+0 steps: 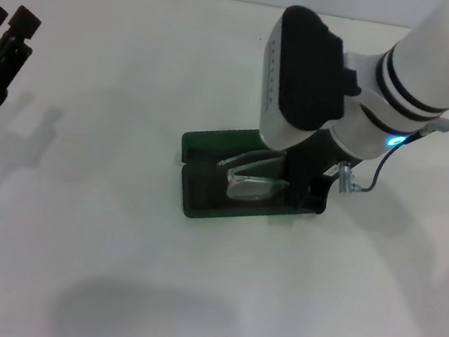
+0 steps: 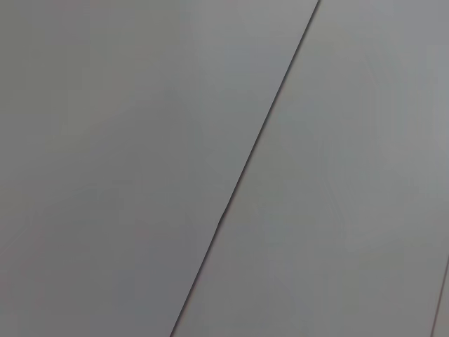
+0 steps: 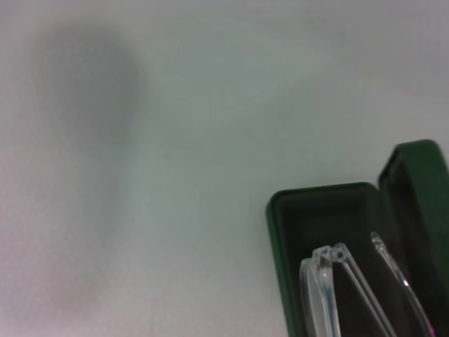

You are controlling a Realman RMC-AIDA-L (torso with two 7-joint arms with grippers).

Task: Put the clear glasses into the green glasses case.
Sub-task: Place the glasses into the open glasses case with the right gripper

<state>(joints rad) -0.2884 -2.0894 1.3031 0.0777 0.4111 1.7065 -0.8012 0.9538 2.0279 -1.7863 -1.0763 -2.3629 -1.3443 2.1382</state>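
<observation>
One hand, the right hand [image 1: 311,191], is down at the right end of the open green glasses case [image 1: 202,199], its fingertips hidden by its own body, so their spread cannot be told, nor whether they hold anything. At the case's tray are the clear glasses [image 1: 250,181], arms folded, with the white counter [image 1: 110,244] below. At the far left edge the left hand [image 1: 2,35] hangs with its fingers apart, holding nothing.

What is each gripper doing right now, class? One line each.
Left gripper: parked at the left table edge, open, empty.
Right gripper: over the green glasses case, grip cannot be told.
</observation>
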